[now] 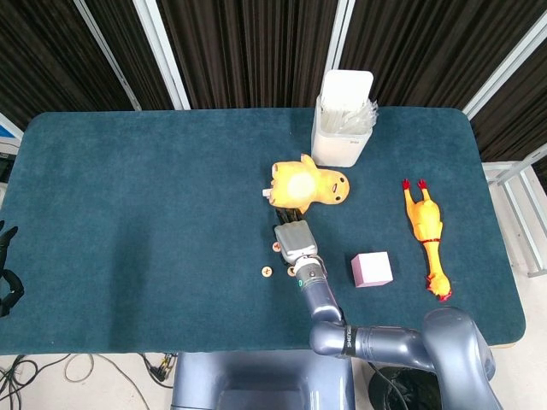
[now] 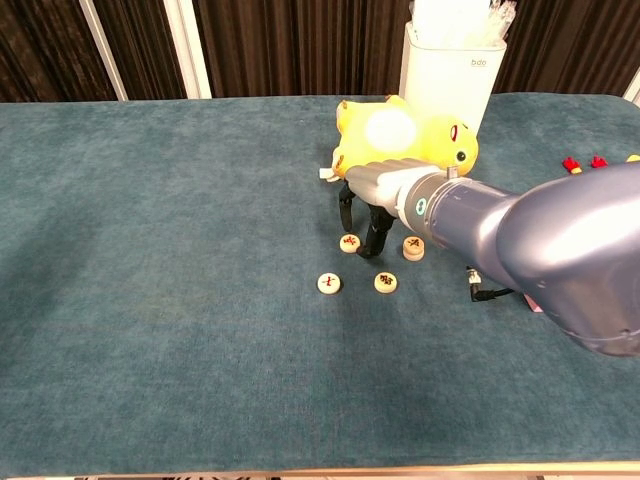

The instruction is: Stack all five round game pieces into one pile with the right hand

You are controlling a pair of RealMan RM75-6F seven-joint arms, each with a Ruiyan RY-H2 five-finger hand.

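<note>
The right robot hand [image 2: 368, 205] hangs fingers-down over the round game pieces [image 2: 375, 262] on the table [image 2: 150, 300], fingers spread and gripping nothing. One piece [image 2: 349, 243] lies just beside a fingertip; a two-high pile [image 2: 413, 247] sits right of it. The left robot hand [image 1: 7, 273] hangs in the air near the table's edge, its grip unclear.

Bright even overhead light, soft shadows, sharp focus
</note>
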